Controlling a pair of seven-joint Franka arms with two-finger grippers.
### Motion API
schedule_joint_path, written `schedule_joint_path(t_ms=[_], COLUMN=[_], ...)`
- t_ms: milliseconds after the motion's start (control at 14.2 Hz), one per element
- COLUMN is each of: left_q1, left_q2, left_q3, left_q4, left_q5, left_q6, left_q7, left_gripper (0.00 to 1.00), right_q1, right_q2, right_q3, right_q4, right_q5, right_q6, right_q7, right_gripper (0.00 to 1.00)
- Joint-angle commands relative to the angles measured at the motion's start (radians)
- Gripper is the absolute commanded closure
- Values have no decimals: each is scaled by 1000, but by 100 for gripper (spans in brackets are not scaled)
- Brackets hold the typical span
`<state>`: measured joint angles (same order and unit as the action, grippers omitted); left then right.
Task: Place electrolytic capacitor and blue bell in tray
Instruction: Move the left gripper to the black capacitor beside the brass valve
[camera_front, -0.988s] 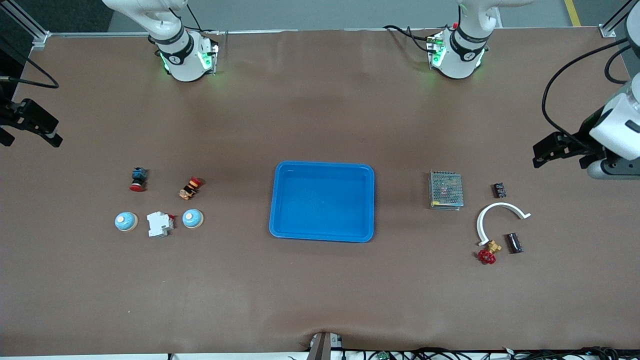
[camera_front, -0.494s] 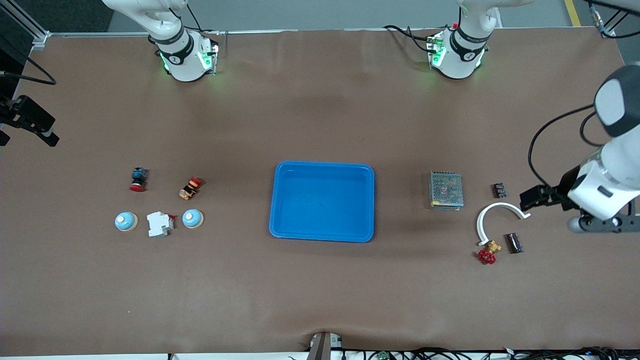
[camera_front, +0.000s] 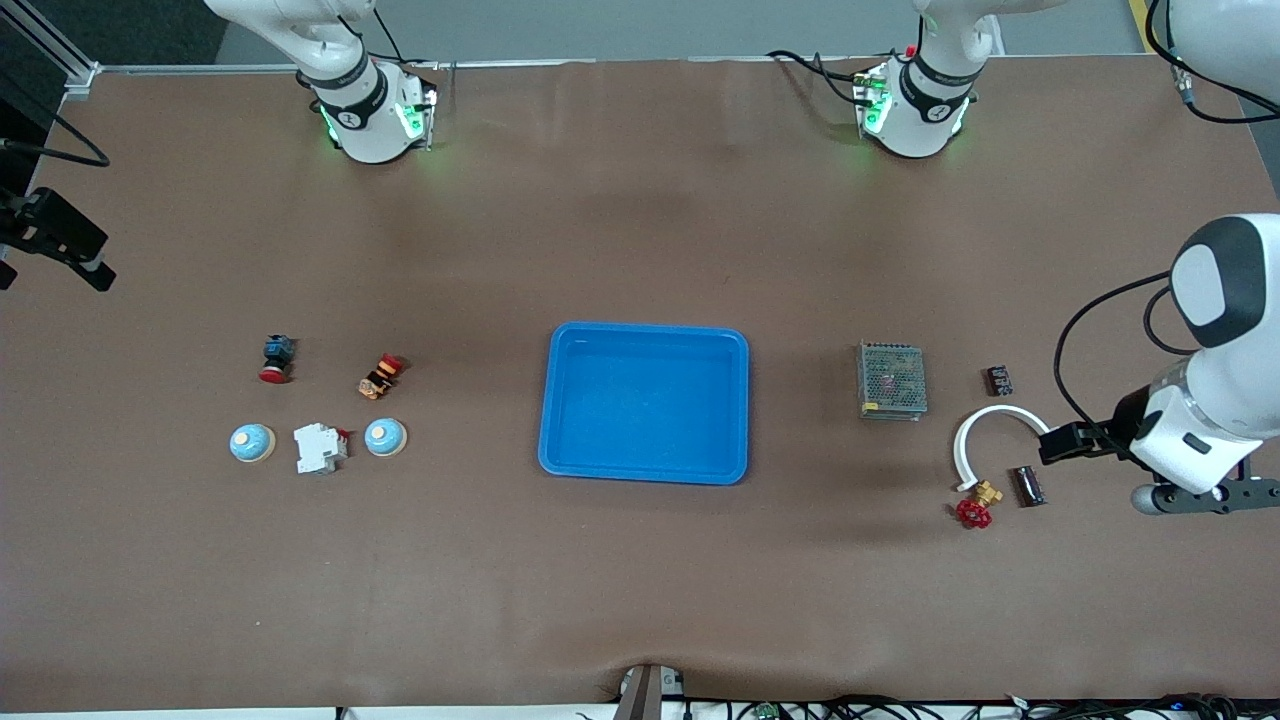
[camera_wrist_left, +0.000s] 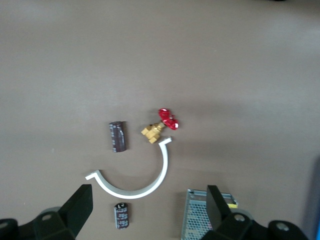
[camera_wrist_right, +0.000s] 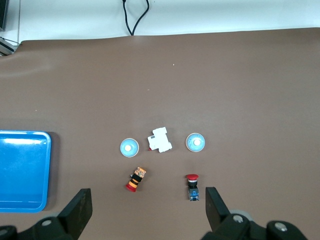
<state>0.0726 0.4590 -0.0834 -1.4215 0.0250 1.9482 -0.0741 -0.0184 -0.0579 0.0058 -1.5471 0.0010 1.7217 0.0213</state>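
The bright-blue tray (camera_front: 645, 475) lies at mid-table. Two blue bells (camera_front: 385, 437) (camera_front: 252, 443) sit toward the right arm's end, on either side of a white breaker; the right wrist view shows both bells (camera_wrist_right: 129, 147) (camera_wrist_right: 195, 142). A dark electrolytic capacitor (camera_front: 1028, 486) (camera_wrist_left: 117, 136) lies toward the left arm's end, beside a brass valve. My left gripper (camera_front: 1198, 494) (camera_wrist_left: 150, 215) hangs open over the table just outside the capacitor, holding nothing. My right gripper (camera_wrist_right: 148, 212) is open and empty, high over the bells' end; only its black wrist part (camera_front: 55, 238) shows in the front view.
A white curved clip (camera_front: 990, 425), a red-handled brass valve (camera_front: 978, 505), a smaller dark capacitor-like part (camera_front: 999, 380) and a silver mesh box (camera_front: 892, 380) surround the capacitor. A white breaker (camera_front: 320, 448) and two red-capped push buttons (camera_front: 380, 376) (camera_front: 276, 359) lie by the bells.
The left arm has swung from level with the mesh box to alongside the capacitor, gripper staying open. The right arm has hardly moved.
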Motion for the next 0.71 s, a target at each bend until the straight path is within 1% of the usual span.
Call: schedule_joint_path(t_ms=[0, 71, 212, 353, 635], left_q1=[12, 15, 21, 19, 58], left_q2=[44, 67, 96, 145, 222], left_q3=[-4, -1, 2, 2, 2], left_q4=[24, 23, 20, 21, 23], left_q5=[21, 24, 99, 99, 69], left_q6=[64, 96, 156, 179, 244], left_q7=[7, 8, 5, -10, -52], left_gripper=[0, 0, 0, 0, 0], right_q1=[-5, -6, -6, -6, -14], right_q2=[24, 33, 49, 55, 59], right_q3=[3, 3, 3, 3, 2], right_q4=[51, 62, 77, 81, 82], right_q5=[-19, -19, -21, -21, -18], right_q6=[-34, -36, -36, -34, -34], right_q7=[-6, -7, -8, -6, -8], right_gripper=[0, 0, 0, 0, 0])
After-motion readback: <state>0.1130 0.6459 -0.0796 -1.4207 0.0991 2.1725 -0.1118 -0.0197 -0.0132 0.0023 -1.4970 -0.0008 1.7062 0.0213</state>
